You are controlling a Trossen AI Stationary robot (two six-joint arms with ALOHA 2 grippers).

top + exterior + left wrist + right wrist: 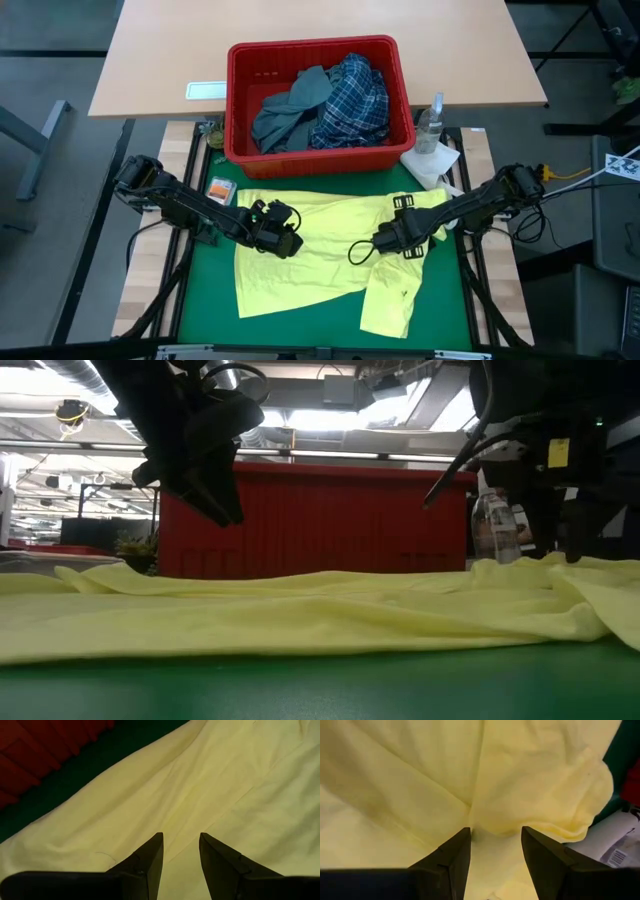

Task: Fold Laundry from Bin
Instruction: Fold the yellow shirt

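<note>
A yellow garment [320, 250] lies spread flat on the green mat [200, 300], one part trailing toward the near edge [395, 300]. Behind it stands the red bin [240, 100], holding a grey-blue garment [290, 110] and a plaid shirt [350, 100]. My left gripper [293, 242] hangs open over the yellow garment's left half, clear of the cloth in the low view [228, 515]. My right gripper [377, 243] is open and points steeply down at the garment's right half; a raised fold [495, 820] lies just ahead of its fingers. My right gripper comes at the yellow garment from above with a finger on either side of a soft fold [495, 820]. Whether the fingertips [462, 837] touch the cloth, I cannot tell. The garment lies flat on the mat.
A clear spray bottle [430, 125] and a white paper towel [430, 165] sit at the bin's right corner, close to my right arm. A small orange item [221, 188] lies at the mat's far left. The bin's wall [320, 520] closes the far side.
</note>
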